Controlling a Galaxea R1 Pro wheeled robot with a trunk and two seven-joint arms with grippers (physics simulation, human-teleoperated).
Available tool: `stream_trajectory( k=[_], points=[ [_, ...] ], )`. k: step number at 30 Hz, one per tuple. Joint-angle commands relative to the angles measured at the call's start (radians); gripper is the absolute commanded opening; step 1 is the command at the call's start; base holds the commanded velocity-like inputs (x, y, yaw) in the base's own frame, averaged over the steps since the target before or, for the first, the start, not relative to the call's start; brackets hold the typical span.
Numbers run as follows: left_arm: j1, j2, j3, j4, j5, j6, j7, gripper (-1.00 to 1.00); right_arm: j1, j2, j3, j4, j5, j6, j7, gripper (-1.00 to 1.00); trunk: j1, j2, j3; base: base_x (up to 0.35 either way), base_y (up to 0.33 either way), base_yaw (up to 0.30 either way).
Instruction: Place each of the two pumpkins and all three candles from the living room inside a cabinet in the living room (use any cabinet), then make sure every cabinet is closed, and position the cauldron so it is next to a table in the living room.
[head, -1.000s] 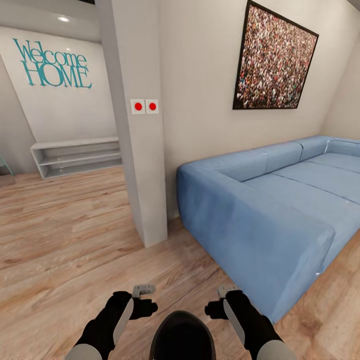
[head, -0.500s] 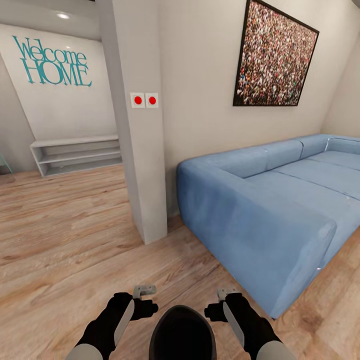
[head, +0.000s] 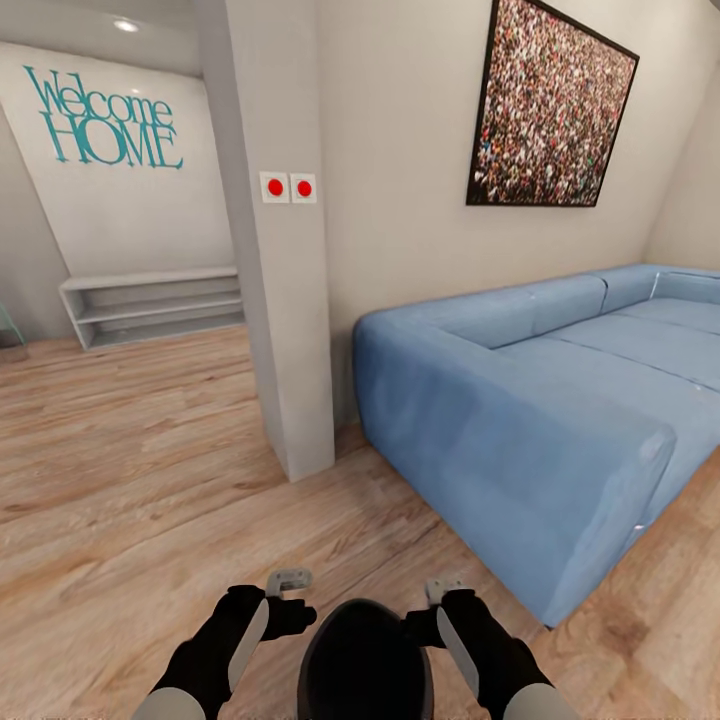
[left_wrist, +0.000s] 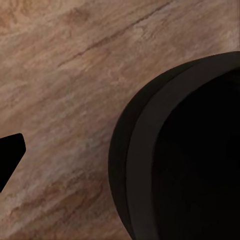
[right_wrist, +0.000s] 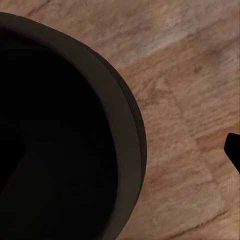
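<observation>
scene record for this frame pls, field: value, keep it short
held item: round black cauldron, between both arms, over the floor
left gripper: beside the cauldron's rim, open or shut unclear
right gripper: beside the rim opposite, unclear too
floor: light wood planks
ahead right: long blue fabric sofa
ahead centre: pale grey pillar with two red-dot switches
far left: low grey open shelf

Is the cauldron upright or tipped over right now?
Upright: the cauldron shows its round open mouth facing up between the arms, above the wooden floor. Its inside is too dark to judge.

Blue sofa (head: 540, 420) beside grey pillar (head: 275, 250), wooden floor (head: 130, 450).
</observation>
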Motion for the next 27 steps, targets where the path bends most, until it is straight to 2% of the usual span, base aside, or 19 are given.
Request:
stream_trajectory(
  k=[1, 5, 11, 18, 23, 27],
  points=[
    [0.0, 0.0, -0.001, -0.001, 0.01, 0.005, 0.004, 1.0, 0.0, 0.0, 0.004, -0.001, -0.009, 0.004, -0.006, 1.0, 0.004, -0.008, -0.004, 0.0, 0.0, 0.0],
    [0.0, 0.0, -0.007, -0.001, 0.01, 0.004, 0.004, 1.0, 0.0, 0.0, 0.004, 0.0, -0.009, 0.003, -0.006, 1.0, 0.009, -0.015, -0.019, 0.0, 0.0, 0.0],
    [0.0, 0.0, -0.065, 0.02, 0.009, 0.0, 0.004, 1.0, 0.0, 0.0, 0.004, 0.001, -0.009, 0.002, -0.006, 1.0, 0.012, -0.017, -0.042, 0.0, 0.0, 0.0],
    [0.0, 0.0, -0.1, 0.029, 0.01, -0.018, 0.004, 1.0, -0.007, 0.0, 0.004, 0.014, -0.009, -0.003, -0.006, 1.0, 0.015, -0.018, -0.069, 0.0, 0.0, 0.0],
    [0.0, 0.0, -0.106, 0.034, 0.01, -0.021, 0.004, 1.0, -0.069, 0.0, 0.002, 0.15, -0.01, -0.079, -0.007, 1.0, 0.017, -0.02, -0.089, 0.0, 0.0, 0.0],
    [0.0, 0.0, -0.107, 0.035, 0.01, -0.021, 0.004, 1.0, -0.09, 0.001, 0.002, 0.195, -0.01, -0.099, -0.007, 1.0, 0.019, -0.021, -0.104, 0.0, 0.0, 0.0]
  ],
)
